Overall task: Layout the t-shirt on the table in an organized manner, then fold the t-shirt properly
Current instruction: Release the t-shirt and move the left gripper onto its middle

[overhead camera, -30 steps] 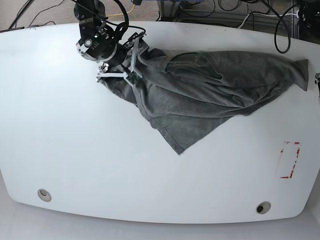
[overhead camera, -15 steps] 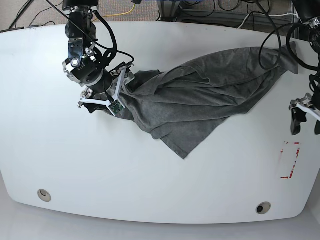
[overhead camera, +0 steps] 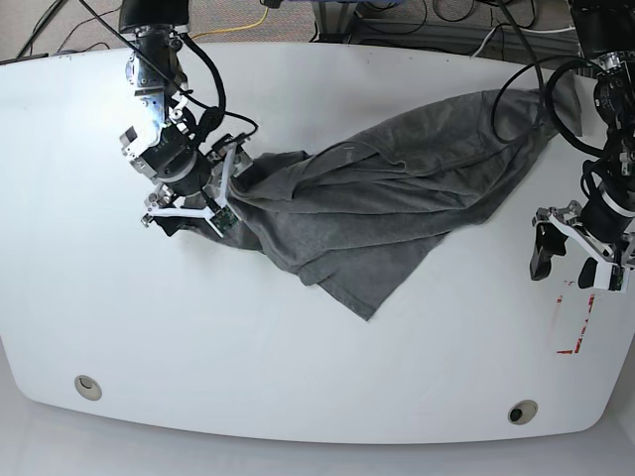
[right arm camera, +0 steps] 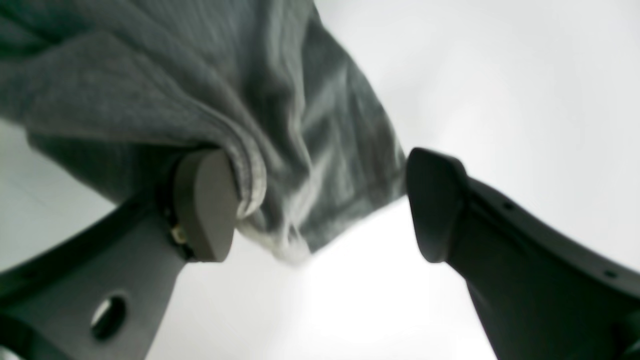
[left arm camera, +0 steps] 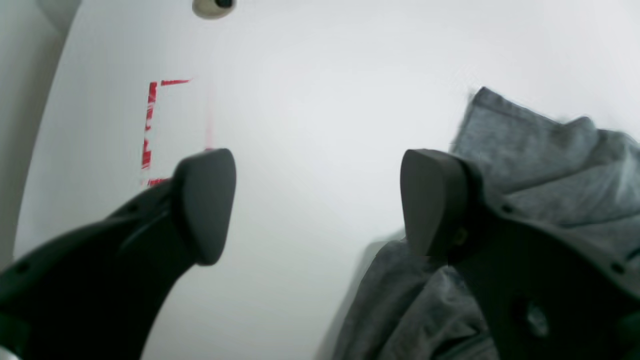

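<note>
The dark grey t-shirt [overhead camera: 397, 183] lies bunched and wrinkled across the back of the white table [overhead camera: 298, 377], from the right arm's side to the far right corner. My right gripper [overhead camera: 193, 213] stands open at the shirt's left end. In the right wrist view a folded hem of the t-shirt [right arm camera: 280, 125] drapes over the left finger [right arm camera: 205, 205], and the other finger is clear over the bare table [right arm camera: 500, 75]. My left gripper [overhead camera: 571, 268] hangs open above the table [left arm camera: 325, 100] with nothing between its fingers. The t-shirt [left arm camera: 540, 150] lies to its left.
A red-tape rectangle [overhead camera: 575, 317] marks the table just below the left gripper, and the left wrist view shows the red tape [left arm camera: 150, 130] too. Grommet holes sit near the front edge at left [overhead camera: 87, 386] and right [overhead camera: 522, 411]. Cables run behind the table's back edge.
The right arm has moved left and forward, dragging the shirt's left end with it. The left arm has come into view and moved forward and inward, off the shirt's right corner.
</note>
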Controlling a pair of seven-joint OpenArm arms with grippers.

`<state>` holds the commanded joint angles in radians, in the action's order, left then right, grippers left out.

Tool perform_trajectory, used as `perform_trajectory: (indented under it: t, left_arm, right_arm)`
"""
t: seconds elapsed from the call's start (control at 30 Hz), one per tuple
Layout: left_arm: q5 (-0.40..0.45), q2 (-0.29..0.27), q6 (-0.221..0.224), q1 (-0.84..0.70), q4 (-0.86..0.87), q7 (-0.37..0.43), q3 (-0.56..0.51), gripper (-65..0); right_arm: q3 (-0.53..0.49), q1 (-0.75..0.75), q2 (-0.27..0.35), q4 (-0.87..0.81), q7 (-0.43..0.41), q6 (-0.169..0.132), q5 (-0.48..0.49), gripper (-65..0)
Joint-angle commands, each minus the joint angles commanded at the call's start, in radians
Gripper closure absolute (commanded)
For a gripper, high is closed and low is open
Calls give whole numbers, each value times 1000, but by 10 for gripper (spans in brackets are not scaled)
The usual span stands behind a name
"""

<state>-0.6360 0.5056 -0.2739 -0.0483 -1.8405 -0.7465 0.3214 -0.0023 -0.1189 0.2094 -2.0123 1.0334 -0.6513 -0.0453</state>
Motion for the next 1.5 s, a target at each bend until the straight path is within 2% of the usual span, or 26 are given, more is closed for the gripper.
perform_trajectory:
  t: [0.03, 0.13, 0.37, 0.47, 0.63, 0.8, 0.9, 1.03, 1.2, 1.37, 1.5]
  left_arm:
    - [0, -2, 0, 0, 0, 0, 0, -471]
    - [0, -5, 0, 0, 3, 2, 0, -471]
    - [0, -11, -2, 0, 3, 2, -3, -471]
    - [0, -44, -2, 0, 2, 2, -3, -471]
    - [0, -64, -2, -6, -3, 2, -5, -471]
    - [5, -81, 0, 0, 2, 2, -95, -471]
    - [58, -92, 0, 2, 2, 3, -169, -471]
    - [176, -166, 0, 38, 3, 5, -261, -471]
    - [342, -273, 0, 52, 3, 5, -302, -471]
    - [414, -358, -2, 112, 9, 5, -338, -471]
    - [420, -376, -2, 157, 61, 5, -385, -471]
  right_arm:
    - [0, -17, -3, -9, 0, -20, -5, -499]
    - [-2, -49, -9, -14, 0, -47, 2, -498]
    - [-2, -91, -25, -14, 0, -47, 2, -496]
    - [-2, -100, -25, -20, 0, -47, 2, -496]
    - [-2, -118, -26, -28, 0, -47, 2, -496]
    - [-2, -104, -26, -28, -8, -47, 2, -496]
    - [-2, -75, -29, -28, -14, -47, 3, -496]
    - [0, -25, -61, -26, -14, -47, 3, -496]
    - [0, 17, -68, -26, -12, -47, 3, -496]
    - [0, 54, -68, -26, -8, -47, 3, -496]
    - [5, 87, -68, -26, 11, -47, -5, -496]
